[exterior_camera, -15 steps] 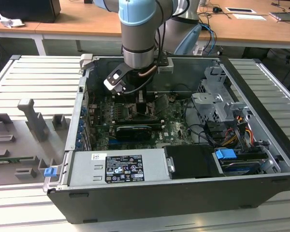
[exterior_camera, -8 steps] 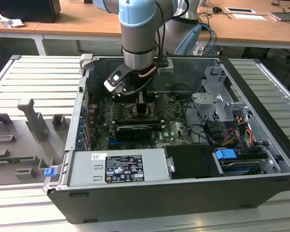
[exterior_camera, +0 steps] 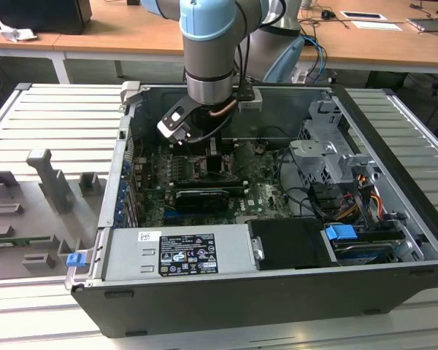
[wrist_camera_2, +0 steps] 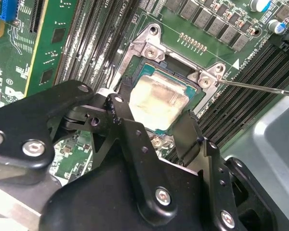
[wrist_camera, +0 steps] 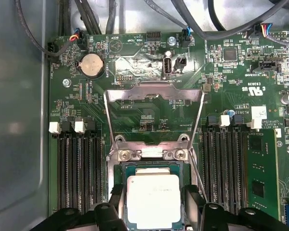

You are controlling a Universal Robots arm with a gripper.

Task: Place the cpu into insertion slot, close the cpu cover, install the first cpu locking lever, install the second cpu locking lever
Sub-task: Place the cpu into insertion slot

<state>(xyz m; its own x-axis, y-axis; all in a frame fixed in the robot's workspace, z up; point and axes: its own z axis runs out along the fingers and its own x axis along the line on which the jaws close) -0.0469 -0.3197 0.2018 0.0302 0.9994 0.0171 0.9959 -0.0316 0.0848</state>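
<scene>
The cpu (wrist_camera: 152, 199) lay flat and square in the slot (wrist_camera: 151, 165), its pale metal top facing up, with the socket's dark rim showing round part of it in both wrist views. The end effector (wrist_camera: 154, 211) hung right over the chip, its black body flanking it on two opposite sides. It was open, not gripping the cpu. The cover (wrist_camera: 154, 89) stood swung open on its hinge at the far edge of the slot, and the green board (wrist_camera: 221, 91) showed through its window. In the second wrist view the end effector (wrist_camera_2: 152, 115) sat low over the cpu (wrist_camera_2: 159, 101), and a thin lever (wrist_camera_2: 260, 87) ran out free from the corner of the socket bracket (not latched down). Banks of black memory slots (wrist_camera: 77, 163) lined the socket on both sides, and a coin battery (wrist_camera: 90, 65) sat beyond the cover. In the exterior view the arm reached down into the open case (exterior_camera: 204, 313), which lay on the ribbed metal counter (exterior_camera: 44, 124), the end effector (exterior_camera: 210, 149) near the middle of the board.
</scene>
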